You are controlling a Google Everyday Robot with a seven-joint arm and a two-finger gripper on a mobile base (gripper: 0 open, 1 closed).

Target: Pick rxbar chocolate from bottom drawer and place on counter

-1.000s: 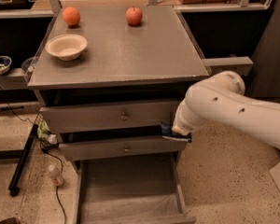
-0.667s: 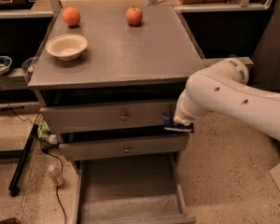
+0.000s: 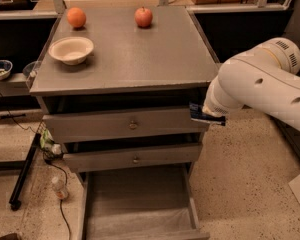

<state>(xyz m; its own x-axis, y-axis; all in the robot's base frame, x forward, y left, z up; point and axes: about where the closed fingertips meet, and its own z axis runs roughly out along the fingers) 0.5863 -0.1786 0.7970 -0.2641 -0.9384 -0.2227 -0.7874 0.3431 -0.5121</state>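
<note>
1. One camera view, high and in front of the cabinet: the gripper (image 3: 206, 115) sits at the tip of the white arm (image 3: 262, 84), off the cabinet's right front corner and level with the top drawer (image 3: 125, 125).
2. The jaws are largely hidden by the wrist. They appear closed on the rxbar chocolate (image 3: 210, 118), which juts out as a dark flat strip touching no surface.
3. The bar is held flat, probably so it can be laid down on its broad face.
4. The bottom drawer (image 3: 140, 199) stands pulled out, its grey floor bare, so the pick is judged done.
5. The bar lies below the thin edge of the counter (image 3: 140, 59), so it must rise past that lip before moving inward.
6. The counter's front right is open. The bowl (image 3: 71, 49), orange (image 3: 76, 17) and apple (image 3: 144, 17) sit well apart from it, to the left and rear.
</note>
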